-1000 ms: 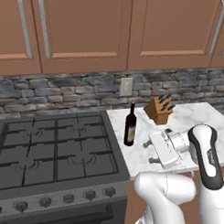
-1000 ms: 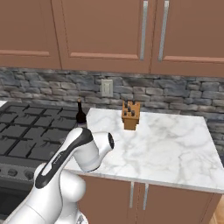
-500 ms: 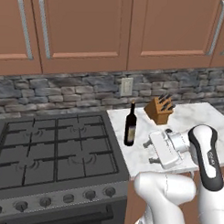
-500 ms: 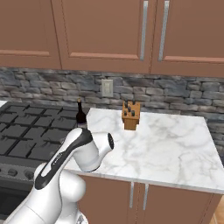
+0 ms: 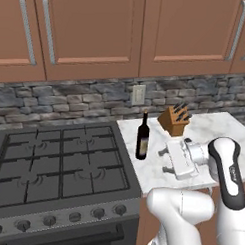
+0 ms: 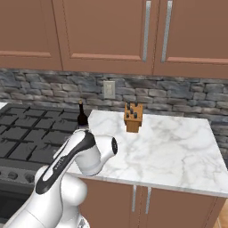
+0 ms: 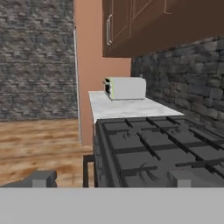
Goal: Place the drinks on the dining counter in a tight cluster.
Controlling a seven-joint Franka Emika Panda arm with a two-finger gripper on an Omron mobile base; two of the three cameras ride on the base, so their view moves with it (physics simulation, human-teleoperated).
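A tall dark wine bottle with a cream label stands upright at the left edge of a small marble counter, next to the stove; it is one of the drinks. The right base view shows the same bottle behind my arm's wrist. My gripper hovers over the counter's front, a little right of the bottle and in front of it, pointing left toward the stove. Its fingertips stand wide apart with nothing between them, so it is open. The dining counter is out of view.
A black gas stove lies left of the counter. A wooden knife block stands at the back by the stone backsplash. A white toaster sits on a counter beyond the stove's far side. Wooden cabinets hang above.
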